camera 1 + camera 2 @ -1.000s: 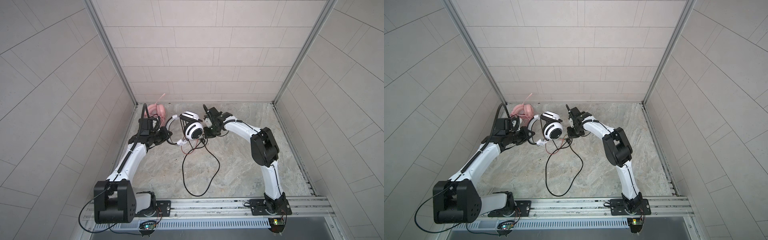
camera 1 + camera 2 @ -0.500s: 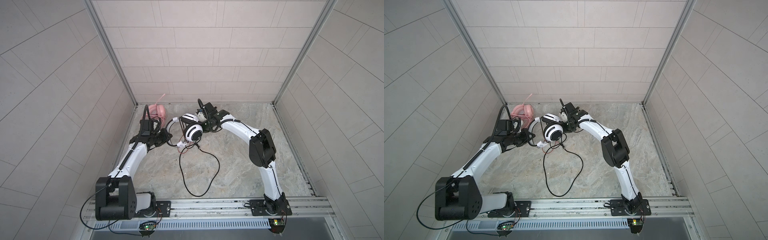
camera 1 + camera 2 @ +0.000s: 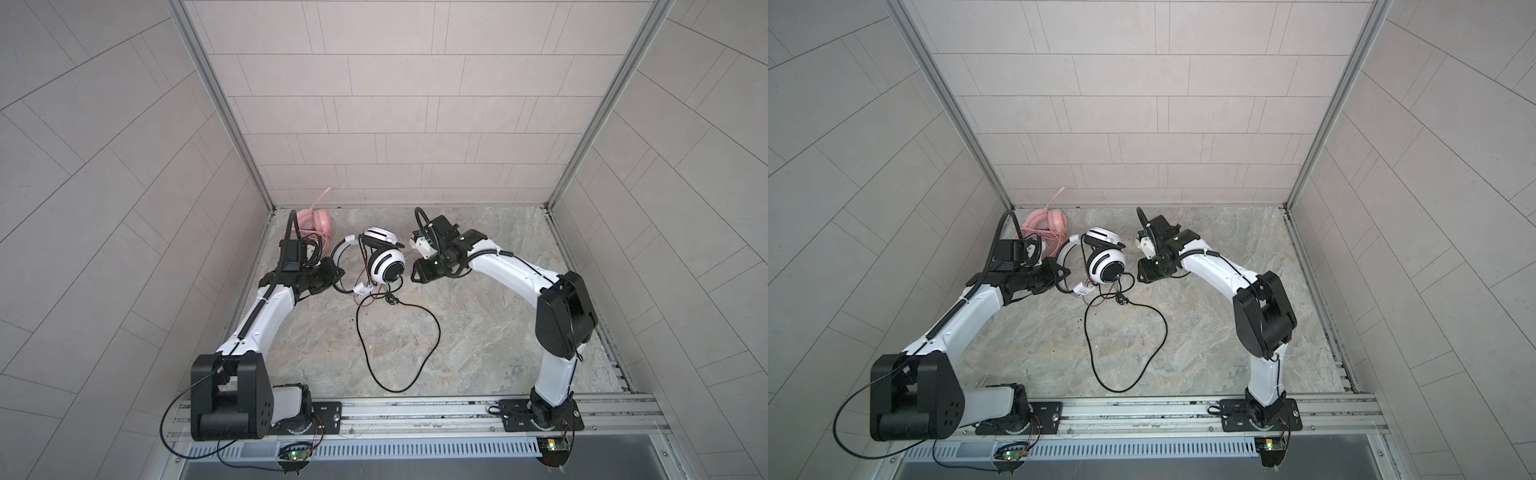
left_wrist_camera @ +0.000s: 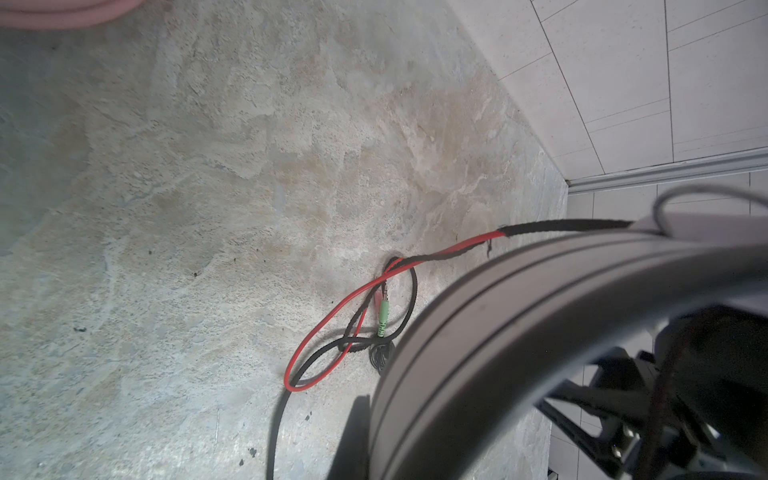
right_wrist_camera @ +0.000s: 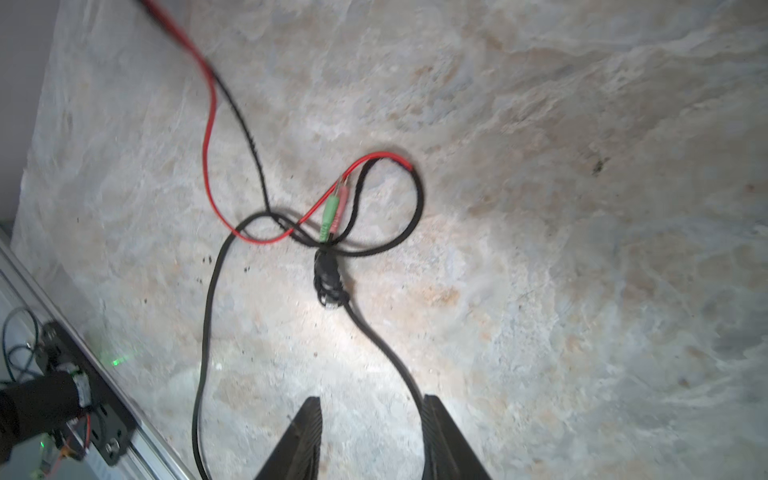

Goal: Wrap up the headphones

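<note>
White-and-black headphones (image 3: 388,266) in left gripper (image 3: 336,273); right gripper (image 5: 372,399) parted.

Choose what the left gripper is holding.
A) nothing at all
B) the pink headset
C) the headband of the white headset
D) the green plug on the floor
C: in a top view the left gripper is shut on the headband of the white headset, holding it up off the floor.

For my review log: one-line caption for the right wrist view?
Open right tool above the black cable and red wire, looping near green and pink plugs.
</note>
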You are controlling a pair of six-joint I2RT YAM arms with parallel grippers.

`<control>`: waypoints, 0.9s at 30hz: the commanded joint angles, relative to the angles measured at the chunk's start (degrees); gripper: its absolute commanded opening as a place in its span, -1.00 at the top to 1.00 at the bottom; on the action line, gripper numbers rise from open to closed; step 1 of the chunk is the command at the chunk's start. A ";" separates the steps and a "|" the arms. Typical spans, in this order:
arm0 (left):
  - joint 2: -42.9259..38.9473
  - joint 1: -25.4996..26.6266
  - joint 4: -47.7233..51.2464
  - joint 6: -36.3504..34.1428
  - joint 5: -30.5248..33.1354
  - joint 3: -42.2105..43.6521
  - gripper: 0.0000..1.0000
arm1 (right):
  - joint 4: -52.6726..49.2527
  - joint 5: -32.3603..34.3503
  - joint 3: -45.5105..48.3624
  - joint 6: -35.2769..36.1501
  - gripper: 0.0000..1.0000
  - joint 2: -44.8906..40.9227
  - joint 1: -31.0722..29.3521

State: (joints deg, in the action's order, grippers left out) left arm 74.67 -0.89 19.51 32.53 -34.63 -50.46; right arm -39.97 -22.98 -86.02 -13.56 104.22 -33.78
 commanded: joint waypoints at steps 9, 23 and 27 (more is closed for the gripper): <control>1.54 -1.73 -4.83 2.68 -6.22 -2.56 1.00 | 21.22 -0.26 10.18 3.13 -0.23 8.45 -4.92; 1.72 -7.65 -4.73 3.24 -9.67 -2.37 1.00 | 27.31 2.66 8.20 0.85 -0.23 13.22 -6.85; 1.96 -8.55 -5.05 3.28 -10.08 -2.31 1.00 | 24.35 7.32 6.39 1.93 -0.20 15.38 -8.58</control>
State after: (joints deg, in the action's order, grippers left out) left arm 76.75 -8.78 17.96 34.76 -40.99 -50.57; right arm -13.23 -19.40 -78.74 -12.43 117.75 -41.08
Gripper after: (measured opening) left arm 0.084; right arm 0.603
